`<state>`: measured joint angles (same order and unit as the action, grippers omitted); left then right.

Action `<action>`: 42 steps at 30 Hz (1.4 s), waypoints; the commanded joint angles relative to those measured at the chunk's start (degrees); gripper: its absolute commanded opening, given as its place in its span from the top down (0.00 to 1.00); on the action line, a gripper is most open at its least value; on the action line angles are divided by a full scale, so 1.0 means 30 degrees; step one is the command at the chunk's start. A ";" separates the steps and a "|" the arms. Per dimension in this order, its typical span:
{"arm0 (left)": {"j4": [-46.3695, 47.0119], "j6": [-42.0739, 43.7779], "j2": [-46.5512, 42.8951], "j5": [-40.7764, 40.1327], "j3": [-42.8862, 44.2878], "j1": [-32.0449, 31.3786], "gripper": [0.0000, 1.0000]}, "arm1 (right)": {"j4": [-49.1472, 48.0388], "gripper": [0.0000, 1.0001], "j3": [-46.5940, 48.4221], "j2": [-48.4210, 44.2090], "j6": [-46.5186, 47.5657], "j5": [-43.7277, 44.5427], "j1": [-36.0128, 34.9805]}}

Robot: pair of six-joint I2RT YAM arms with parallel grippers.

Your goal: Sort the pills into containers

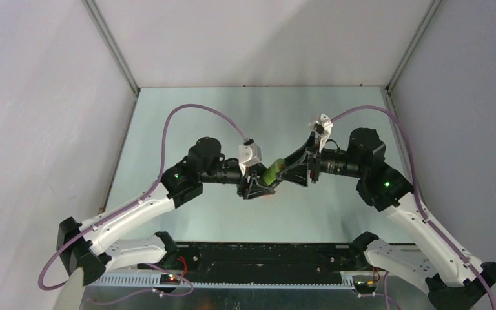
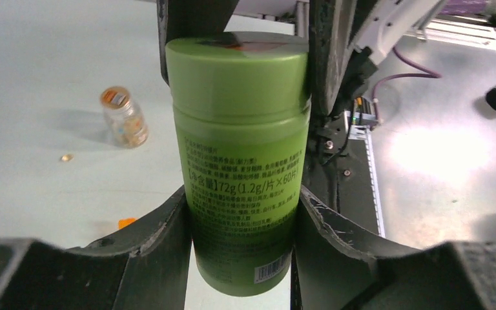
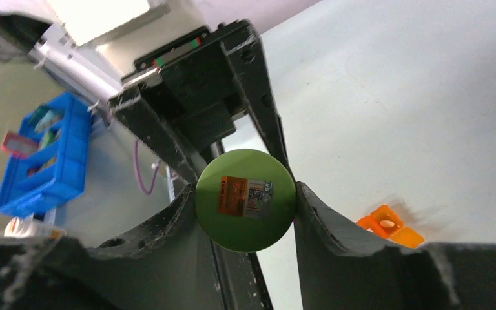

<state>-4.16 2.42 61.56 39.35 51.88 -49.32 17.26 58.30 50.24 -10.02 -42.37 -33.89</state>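
A green bottle (image 1: 271, 173) with printed text hangs in the air between both arms, above the table's middle. My left gripper (image 1: 257, 184) is shut on the bottle's body (image 2: 239, 161), one finger on each side. My right gripper (image 1: 292, 170) is shut on its green cap (image 3: 245, 200), which bears an orange and white sticker. A clear orange-topped vial (image 2: 124, 116) stands on the table in the left wrist view, with a small loose pill (image 2: 66, 157) near it. The orange box (image 3: 391, 226) lies on the table in the right wrist view, with one pale pill in a recess.
A small orange piece (image 2: 126, 223) lies on the table beside my left finger. A blue crate (image 3: 45, 155) with items stands off the table. Grey walls (image 1: 45, 97) enclose the table on three sides.
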 commanded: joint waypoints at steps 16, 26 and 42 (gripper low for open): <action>0.0091 0.0273 -0.0186 -0.6333 0.0563 -0.0131 1.00 | -0.2037 0.10 -0.0370 0.1002 -0.4013 1.1336 -0.2877; 0.0718 0.0123 0.0055 -0.6083 0.0472 -0.0128 0.82 | -0.0769 0.21 0.0774 0.2847 -0.3862 0.8380 -0.2864; 0.4663 -0.3650 -0.1530 -1.6598 -0.4090 -0.0068 0.01 | -0.5089 0.65 -0.2078 0.4612 -0.0457 1.7674 -0.1120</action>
<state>3.51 -0.75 58.48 7.01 43.29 -49.54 12.80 55.09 60.25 -18.28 5.85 -39.11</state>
